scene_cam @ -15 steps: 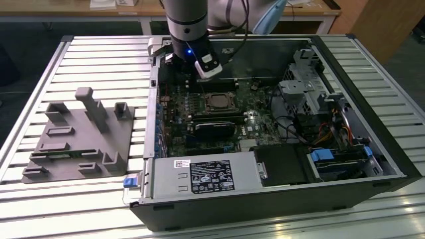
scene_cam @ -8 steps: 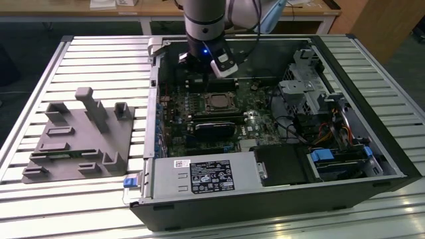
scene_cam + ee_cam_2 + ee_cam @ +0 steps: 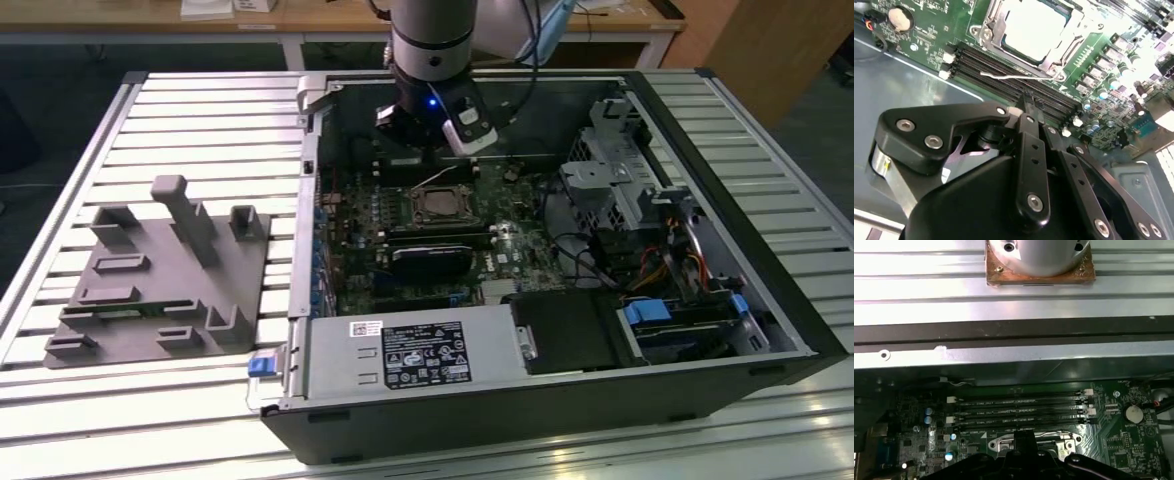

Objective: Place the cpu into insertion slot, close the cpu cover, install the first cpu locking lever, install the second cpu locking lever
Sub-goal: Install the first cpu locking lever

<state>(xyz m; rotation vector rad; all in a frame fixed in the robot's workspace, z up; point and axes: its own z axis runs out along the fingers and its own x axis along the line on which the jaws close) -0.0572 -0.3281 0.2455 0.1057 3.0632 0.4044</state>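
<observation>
Down inside the open computer case (image 3: pixel 534 430), gripper (image 3: pixel 1025 102) low over the memory slots (image 3: pixel 979 62). Looks clenched, tips pressed together, nothing pinched between them. Hangs at 12 o'clock of the insertion slot (image 3: pixel 441 205) in the exterior view, near it but apart. Way off at 9 o'clock of the case, a grey fixture plate (image 3: pixel 160 270), out of play.

Over to the second wrist view: cpu (image 3: pixel 1035 25) seated flat in the slot, silver top up, with the cpu cover (image 3: pixel 990 22) apparently folded down around it. And there, a thin wire locking lever (image 3: pixel 1004 76), lying loose across the memory slots just beside the closed tips, not yet tucked under its catch. Reads as the first lever step.

To do it well: meet the wire out toward its free end, not near the hinge. Press down and sideways in one smooth arc to slide it under the retaining tab. Keep the tips square on it; thin, round and springy, so likely to skate off and snap back. Steer clear of the white latches (image 3: pixel 949 57) and the capacitors (image 3: pixel 1094 87). Watch the cover too: must lie flat, else no even clamp on the chip. Gently, with no load on the silver top.
</observation>
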